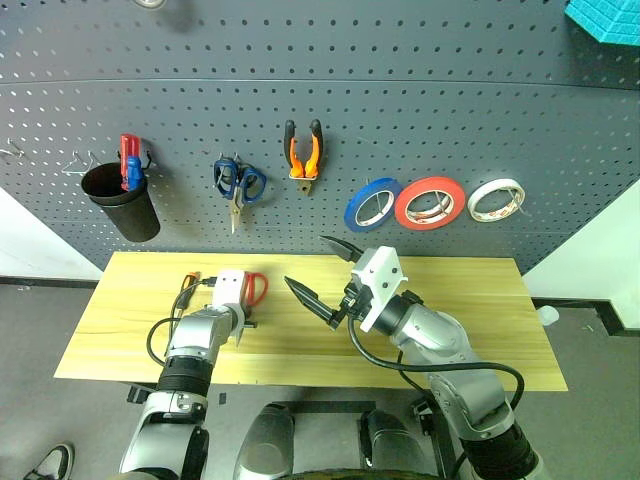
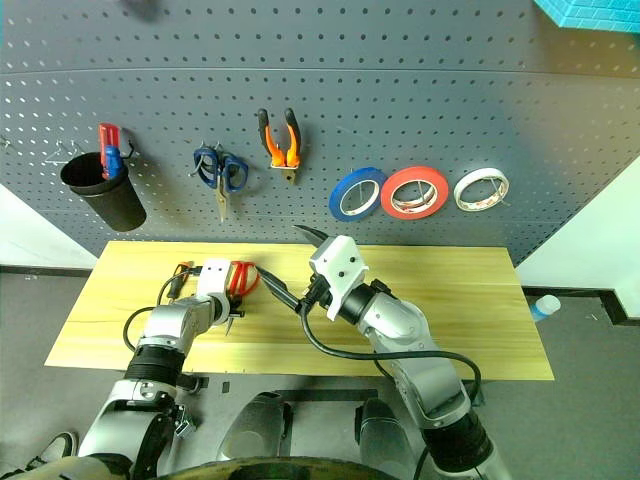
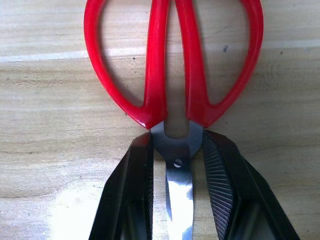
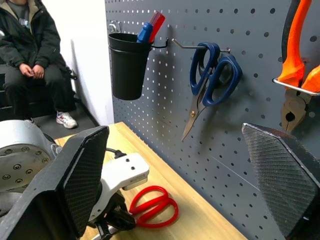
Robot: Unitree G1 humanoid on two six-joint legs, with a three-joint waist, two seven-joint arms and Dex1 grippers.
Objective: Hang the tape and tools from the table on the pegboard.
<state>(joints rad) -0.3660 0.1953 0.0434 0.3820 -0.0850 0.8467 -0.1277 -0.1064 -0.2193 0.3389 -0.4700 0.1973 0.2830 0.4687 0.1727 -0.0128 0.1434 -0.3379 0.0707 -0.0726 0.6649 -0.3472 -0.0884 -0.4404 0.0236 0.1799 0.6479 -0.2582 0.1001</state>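
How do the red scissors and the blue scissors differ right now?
The red scissors lie flat on the table; the blue scissors hang from a hook on the pegboard, blades pointing down. The left pincer has its fingers closed on the red scissors beside the pivot; nothing touches the blue pair. Handles are red on one, blue on the other. Both have steel blades, closed.

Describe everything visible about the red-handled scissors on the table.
The red-handled steel scissors lie flat on the light wooden plank table, blades shut, the two glossy red plastic loops side by side and pointing towards the dark grey pegboard. A small rivet shows at the pivot. The left gripper has its black ribbed fingers closed against the steel just below the handles, one on each side.
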